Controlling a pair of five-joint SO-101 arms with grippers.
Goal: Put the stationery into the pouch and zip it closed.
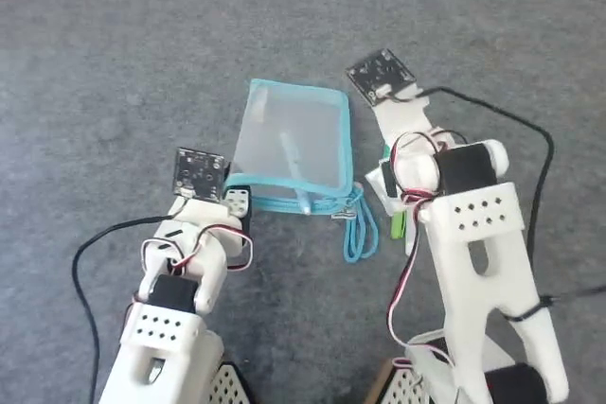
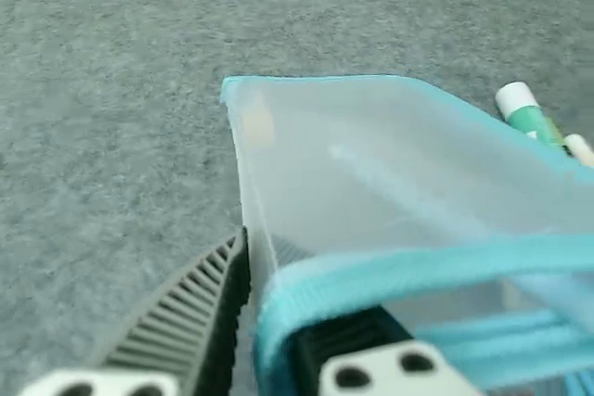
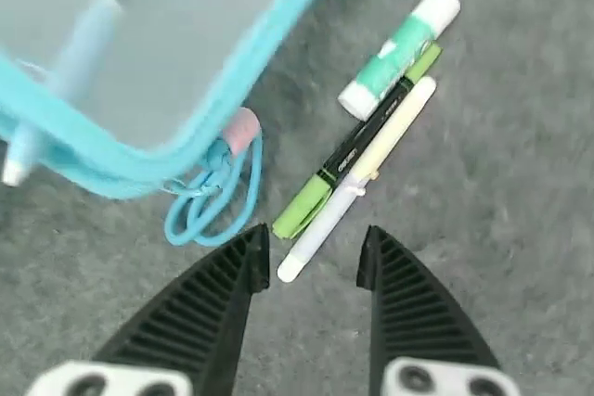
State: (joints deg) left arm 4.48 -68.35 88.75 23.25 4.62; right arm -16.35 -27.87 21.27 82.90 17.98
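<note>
L claw (image 2: 271, 292) gripping pouch (image 2: 390, 183) corner, R claw (image 3: 311, 240) half open, parallel pens (image 3: 348, 162) point toward it

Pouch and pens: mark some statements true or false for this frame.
1. The left pincer grips the blue edge of the pouch. True.
2. The right pincer holds the white pen. False: it is open above the pen, which lies on the table.
3. A glue stick and a green marker lie beside the white pen, outside the pouch. True.
4. The pouch is empty. False: a light-blue pen is inside.
</note>
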